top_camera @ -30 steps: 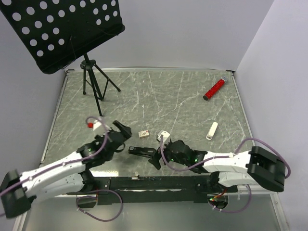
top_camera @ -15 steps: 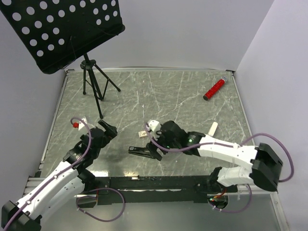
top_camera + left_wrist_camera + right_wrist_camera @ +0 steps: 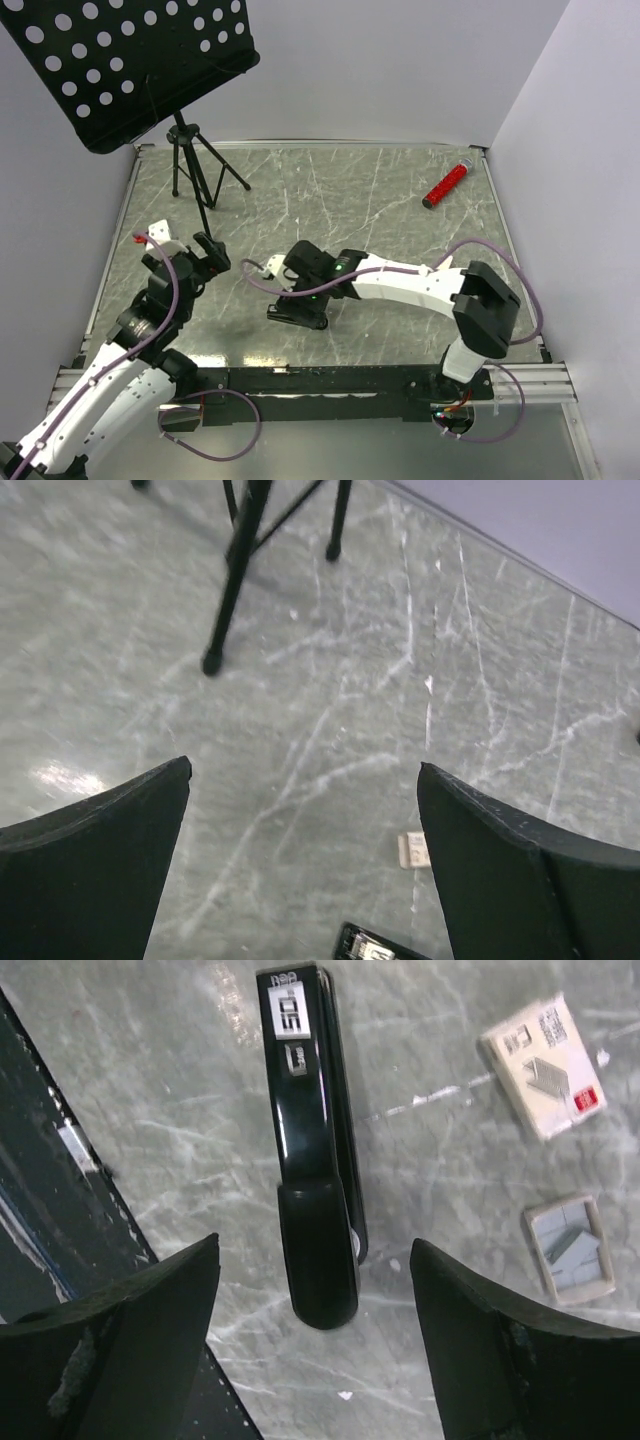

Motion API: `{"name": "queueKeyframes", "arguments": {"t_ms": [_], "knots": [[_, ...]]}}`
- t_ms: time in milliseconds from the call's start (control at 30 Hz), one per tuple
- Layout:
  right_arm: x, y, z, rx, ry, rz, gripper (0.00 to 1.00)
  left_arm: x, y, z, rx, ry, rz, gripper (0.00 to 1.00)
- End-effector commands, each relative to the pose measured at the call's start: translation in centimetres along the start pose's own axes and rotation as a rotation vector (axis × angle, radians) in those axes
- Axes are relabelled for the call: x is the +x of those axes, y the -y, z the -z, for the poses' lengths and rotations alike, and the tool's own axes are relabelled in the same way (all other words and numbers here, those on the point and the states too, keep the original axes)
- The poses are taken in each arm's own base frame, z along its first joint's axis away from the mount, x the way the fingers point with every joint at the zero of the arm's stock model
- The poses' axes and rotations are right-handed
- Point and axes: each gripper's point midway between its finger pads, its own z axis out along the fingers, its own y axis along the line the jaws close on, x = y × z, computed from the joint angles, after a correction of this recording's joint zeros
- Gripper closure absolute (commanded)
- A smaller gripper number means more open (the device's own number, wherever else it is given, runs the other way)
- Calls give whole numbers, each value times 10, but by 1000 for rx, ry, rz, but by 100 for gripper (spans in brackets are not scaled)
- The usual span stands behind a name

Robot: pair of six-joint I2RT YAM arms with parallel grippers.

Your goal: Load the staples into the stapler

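1. From above, the stapler lay on the table near the front edge, about the middle. The right claw hung directly over it. The left claw stood well apart to the left. I could not tell either claw's opening from here. A music stand stood back left and a red cylinder lay back right.
2. At the left wrist, the left claw gaped wide with nothing between its fingers. Past them the box of staples lay flat, with the stapler's end near it at the bottom edge.
3. At the right wrist, the right claw was open. Its fingers stood either side of the stapler, touching nothing. The stapler lay flat, label up. The box and the grey tray lay beside it, apart from each other.
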Motion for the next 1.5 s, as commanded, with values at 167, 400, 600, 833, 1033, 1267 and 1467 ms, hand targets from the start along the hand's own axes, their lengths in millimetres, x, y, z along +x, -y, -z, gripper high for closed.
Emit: {"name": "queueKeyframes", "arguments": {"t_ms": [167,400,600,833,1033,1267,1467], "knots": [[-6,9,-8,71,-118,54,30,-69,-33,18,-139,292,-108,1],[8,7,-20,82,-194,66,51,-67,-38,17,-154,312,-115,0],[35,2,-37,77,-276,82,90,-67,-34,17,-122,316,-117,0],[66,-12,-60,19,-349,10,100,-66,-34,15,-118,311,-121,1],[94,-17,-81,8,-441,-35,100,-66,-34,14,-116,309,-124,1],[87,-18,-82,17,-439,-55,100,-65,-35,15,-120,310,-121,1],[10,-2,-28,91,-259,-62,100,-66,-35,15,-114,314,-115,1]]}}
